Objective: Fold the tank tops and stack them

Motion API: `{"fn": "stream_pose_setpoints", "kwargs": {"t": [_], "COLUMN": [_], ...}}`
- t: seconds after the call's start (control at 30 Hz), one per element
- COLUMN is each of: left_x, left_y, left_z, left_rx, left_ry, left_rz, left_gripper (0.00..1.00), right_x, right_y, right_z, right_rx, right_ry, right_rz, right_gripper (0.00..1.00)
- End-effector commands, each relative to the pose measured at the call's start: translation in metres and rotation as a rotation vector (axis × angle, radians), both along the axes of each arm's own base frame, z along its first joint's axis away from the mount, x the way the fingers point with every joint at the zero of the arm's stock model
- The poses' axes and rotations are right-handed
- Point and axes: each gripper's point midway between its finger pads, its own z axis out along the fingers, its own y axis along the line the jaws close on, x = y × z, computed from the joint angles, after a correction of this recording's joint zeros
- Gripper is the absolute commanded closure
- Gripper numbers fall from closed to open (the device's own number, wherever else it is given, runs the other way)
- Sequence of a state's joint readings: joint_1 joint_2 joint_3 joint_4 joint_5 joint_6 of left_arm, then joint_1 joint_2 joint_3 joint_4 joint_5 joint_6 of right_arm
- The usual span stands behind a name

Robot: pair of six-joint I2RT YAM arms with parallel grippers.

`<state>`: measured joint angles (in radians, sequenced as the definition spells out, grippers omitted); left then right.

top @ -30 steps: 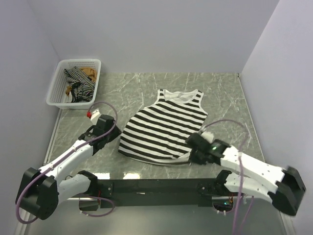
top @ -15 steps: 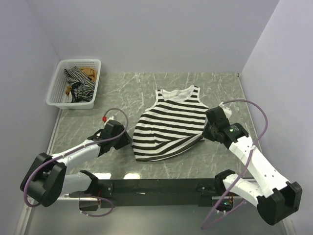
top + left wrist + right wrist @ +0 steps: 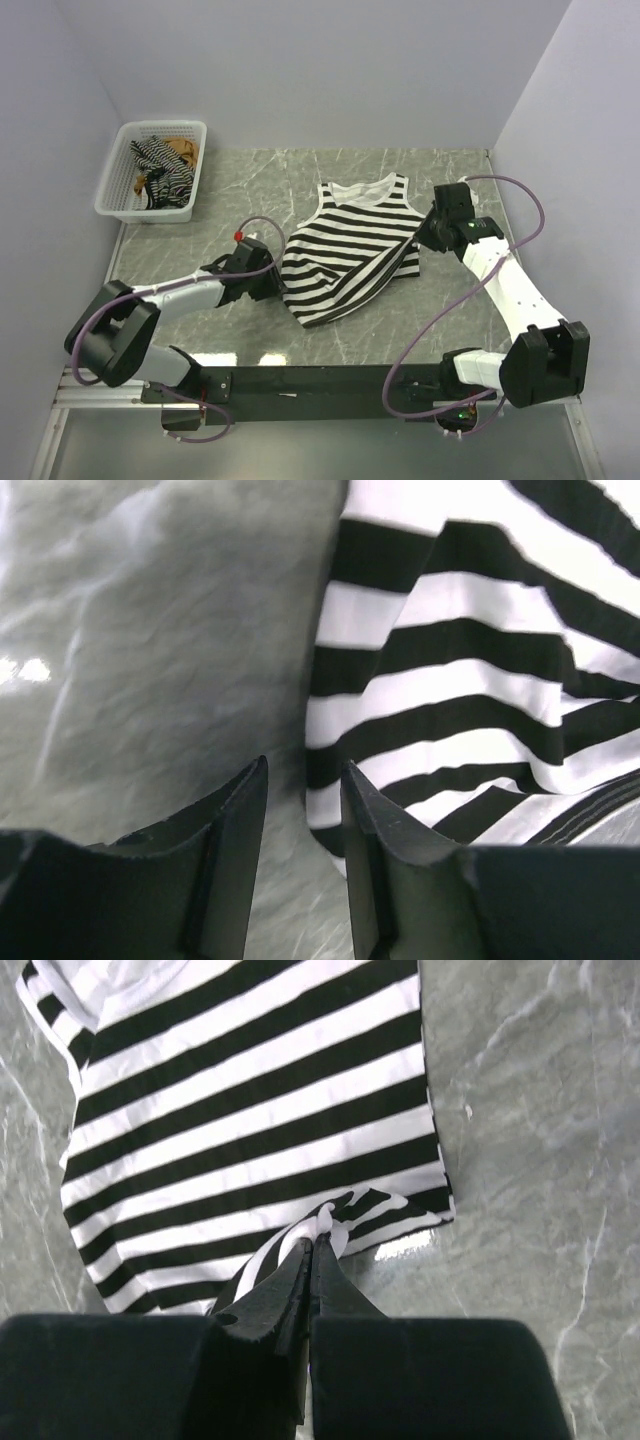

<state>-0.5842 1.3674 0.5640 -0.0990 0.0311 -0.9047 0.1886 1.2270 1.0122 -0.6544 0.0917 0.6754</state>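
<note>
The bold black-and-white striped tank top (image 3: 350,245) lies on the marble table, neck towards the back. Its lower part is pulled up and creased on a diagonal. My right gripper (image 3: 420,243) is shut on a bunched bit of its hem (image 3: 335,1222), held just above the top's right side (image 3: 250,1110). My left gripper (image 3: 277,284) is low at the top's left edge, jaws a little apart (image 3: 303,770). The striped edge (image 3: 330,720) lies just inside the right finger. The thin dark striped top (image 3: 160,172) and the tan-brown top (image 3: 182,148) lie in the basket.
The white mesh basket (image 3: 122,140) stands at the back left corner by the left wall. Walls close the table at the back and both sides. The dark rail with the arm bases (image 3: 320,380) runs along the near edge.
My right gripper has carried the hem corner from the near right up and back over the top's right side. My left gripper has slid right to the top's left edge. The top now looks narrower.
</note>
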Motion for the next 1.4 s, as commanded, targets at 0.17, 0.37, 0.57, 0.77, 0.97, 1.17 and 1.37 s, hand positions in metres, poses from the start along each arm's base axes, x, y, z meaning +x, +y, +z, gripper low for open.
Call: {"fn": "stream_pose_setpoints", "kwargs": {"t": [0.17,0.37,0.57,0.77,0.97,1.17,1.37], "left_x": [0.017,0.038,0.047,0.046,0.064,0.106,0.129], "left_y": [-0.031,-0.028,-0.005,0.009,-0.002,-0.024,-0.015], "left_z": [-0.006,0.024,0.1,0.124,0.091,0.079,0.081], "left_rx": [-0.009,0.047,0.11,0.058,0.012,0.017,-0.005], "left_ry": [0.006,-0.037,-0.142,-0.173,-0.108,-0.104,-0.12], "left_rz": [-0.095,-0.057,0.006,0.025,-0.015,-0.061,-0.026], "left_gripper": [0.71,0.99,0.99,0.85,0.85,0.7,0.48], "right_x": [0.018,0.01,-0.009,-0.034,-0.045,-0.017,0.004], "right_y": [-0.009,-0.021,-0.022,-0.018,-0.028,-0.046,-0.042], "right_z": [0.009,0.017,0.018,-0.013,-0.065,-0.073,-0.073], "right_rx": [0.038,0.02,0.029,0.051,0.043,0.022,0.037], "right_ry": [-0.069,-0.095,-0.103,-0.032,0.047,0.051,0.055], "right_rz": [-0.026,-0.049,-0.047,-0.033,-0.086,-0.158,-0.141], "right_gripper": [1.0,1.0,1.0,1.0,1.0,1.0,1.0]}}
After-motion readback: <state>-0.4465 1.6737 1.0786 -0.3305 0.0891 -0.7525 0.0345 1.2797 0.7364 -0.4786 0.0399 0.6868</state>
